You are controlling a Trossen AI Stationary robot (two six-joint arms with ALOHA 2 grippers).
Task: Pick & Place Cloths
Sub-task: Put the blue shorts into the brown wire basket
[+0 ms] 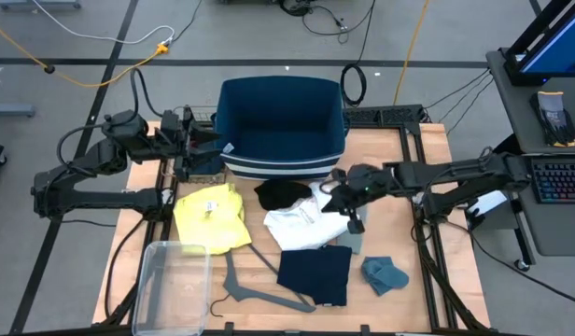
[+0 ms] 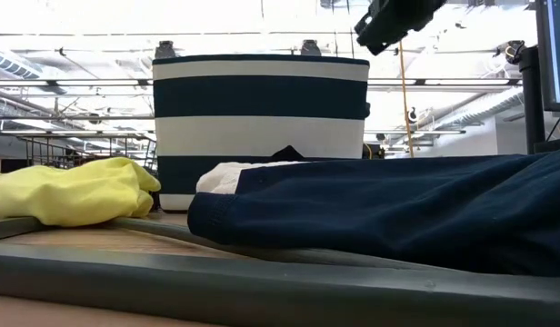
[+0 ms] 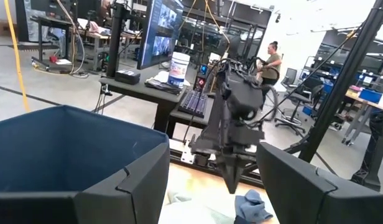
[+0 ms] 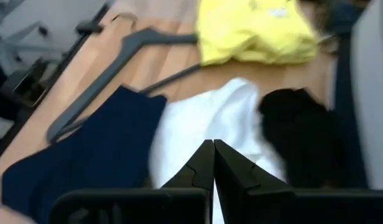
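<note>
While the right gripper (image 1: 336, 193) is held above the white cloth (image 1: 301, 222) near the tabletop's middle, its fingers are seen fully closed and empty. Before descent, they should be opened and centred over a raised fold, clear of the black cloth (image 1: 280, 193) touching it on the basket (image 1: 283, 126) side. The left gripper (image 1: 196, 138), parted and empty, is parked by the basket at the far left edge. The navy cloth (image 1: 314, 273) and teal rag (image 1: 385, 273) are left lying nearer the front edge.
</note>
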